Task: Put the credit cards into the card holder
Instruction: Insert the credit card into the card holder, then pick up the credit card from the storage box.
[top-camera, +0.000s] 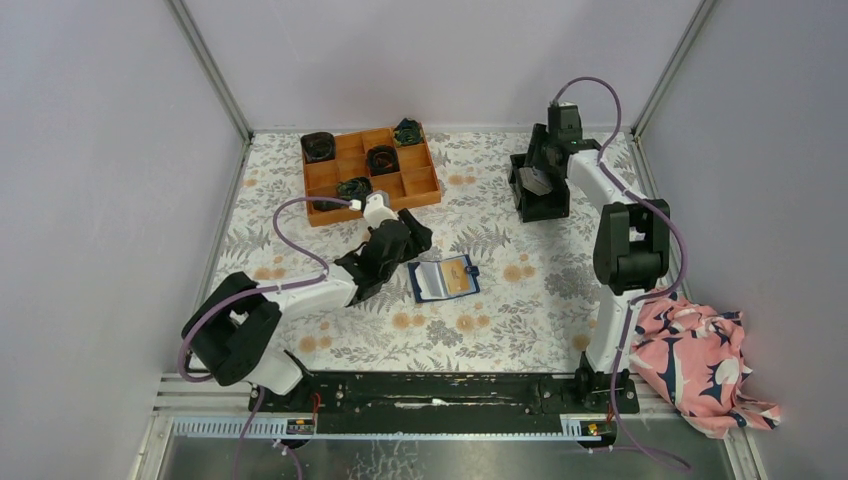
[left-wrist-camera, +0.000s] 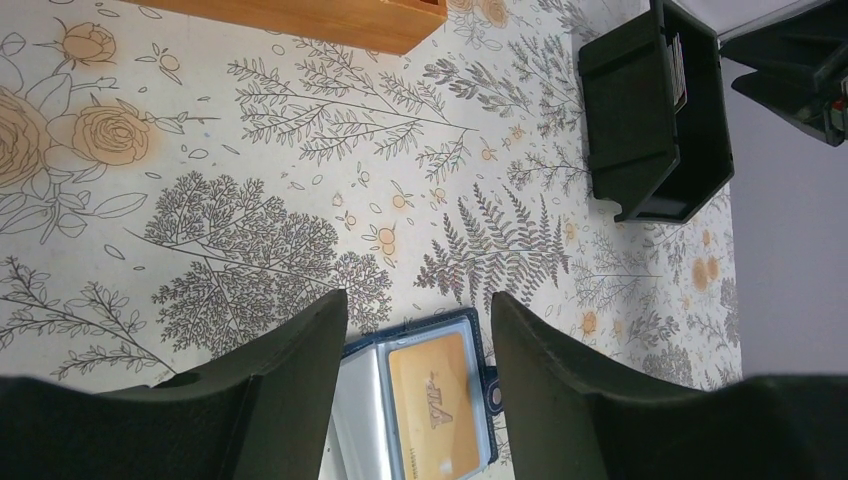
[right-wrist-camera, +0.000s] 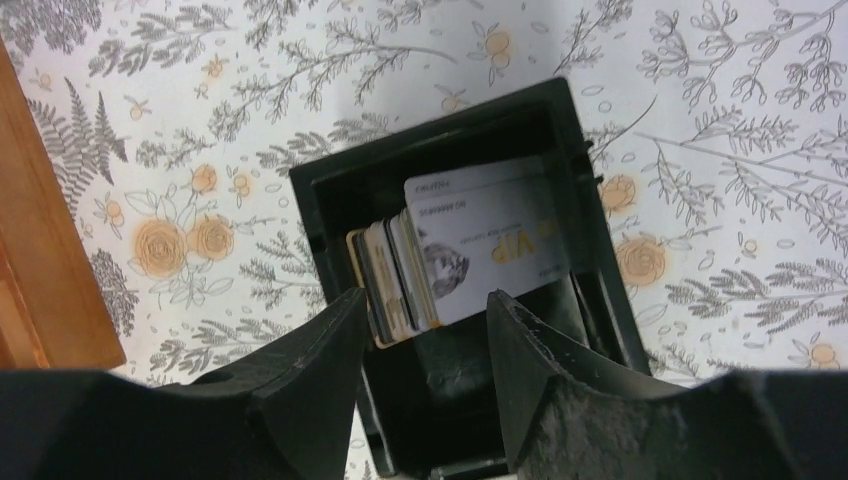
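The left gripper (left-wrist-camera: 418, 305) has its two dark fingers spread apart with nothing between them. Just beneath and slightly behind its fingertips lies the card holder (left-wrist-camera: 478, 345), opened flat on the floral tablecloth (left-wrist-camera: 250, 200). A yellow-orange card (left-wrist-camera: 432, 405) sits in the half nearer the gripper's right finger. An empty clear plastic sleeve lies in the half nearer the left finger, partly hidden by that finger. The fingers hang above the holder, and whether they touch it cannot be told from this view. Ahead of the fingertips the cloth is bare. Further on, off to the gripper's left, is a corner of the orange tray (left-wrist-camera: 330, 20). Far ahead to its right stands the black bin (left-wrist-camera: 640, 110).

The right gripper (right-wrist-camera: 425, 300) also has its jaws standing apart, holding nothing. Directly below the gap between its fingertips is that bin's open top. In it a stack of cards (right-wrist-camera: 395, 280) stands on edge, just ahead of the left finger. A grey card (right-wrist-camera: 490, 245) with gold lettering leans against the stack, facing the camera and reaching toward the right finger. The fingertips are close above the cards, but contact cannot be made out. Beyond the bin's far wall there is only patterned cloth. The orange tray's edge lies well off to the gripper's left.

From overhead, a pink patterned cloth (top-camera: 700, 360) lies bunched beside the right arm's base, well behind its gripper.
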